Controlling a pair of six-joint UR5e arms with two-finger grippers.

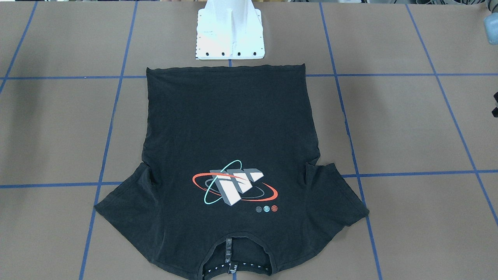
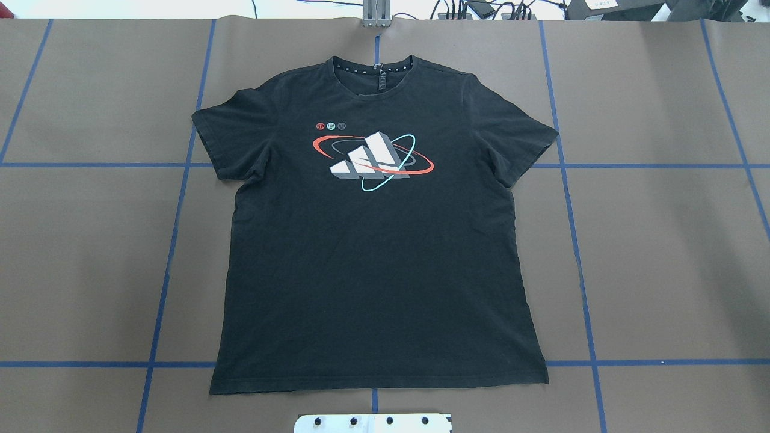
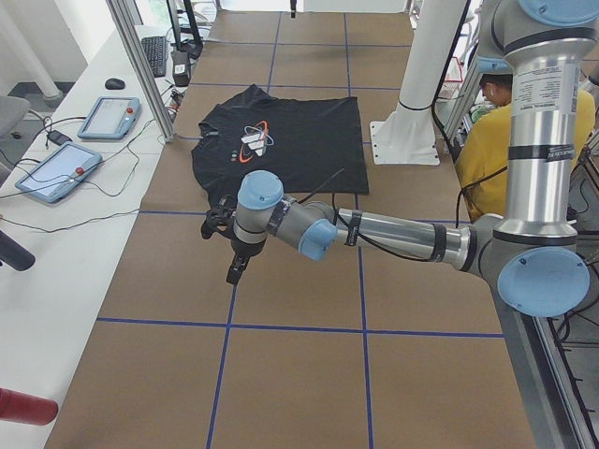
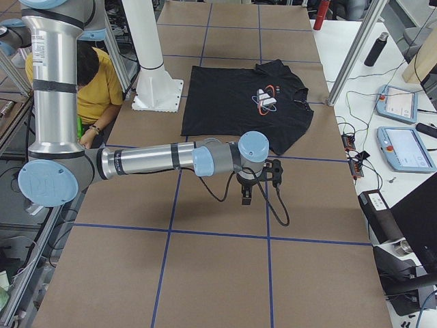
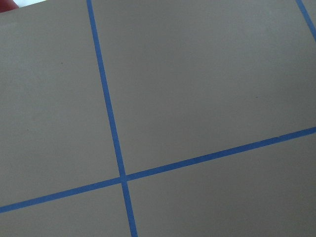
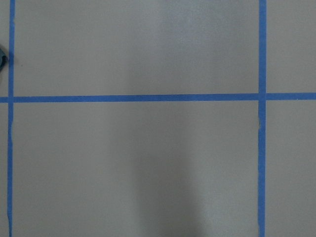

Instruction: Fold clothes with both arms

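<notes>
The black T-shirt (image 1: pixel 233 128) lies flat and spread out, logo side up, sleeves out, its collar away from the robot's base (image 2: pixel 373 252). It also shows in both side views (image 3: pixel 299 131) (image 4: pixel 232 102). The left arm's gripper (image 3: pixel 234 267) hangs over bare table off the shirt's side, clear of the cloth. The right arm's gripper (image 4: pixel 246 198) hangs over bare table off the shirt's other side. Neither touches the shirt. They show only in the side views, so I cannot tell whether either is open or shut. Both wrist views show mostly brown table and blue tape lines.
The white bolted base plate (image 1: pixel 230 39) stands just behind the shirt's hem. A person in yellow (image 3: pixel 524 140) sits behind the robot. Tablets (image 3: pixel 56 171) and cables lie on the white bench along the table's far edge. Blue tape lines grid the brown table (image 2: pixel 662 252).
</notes>
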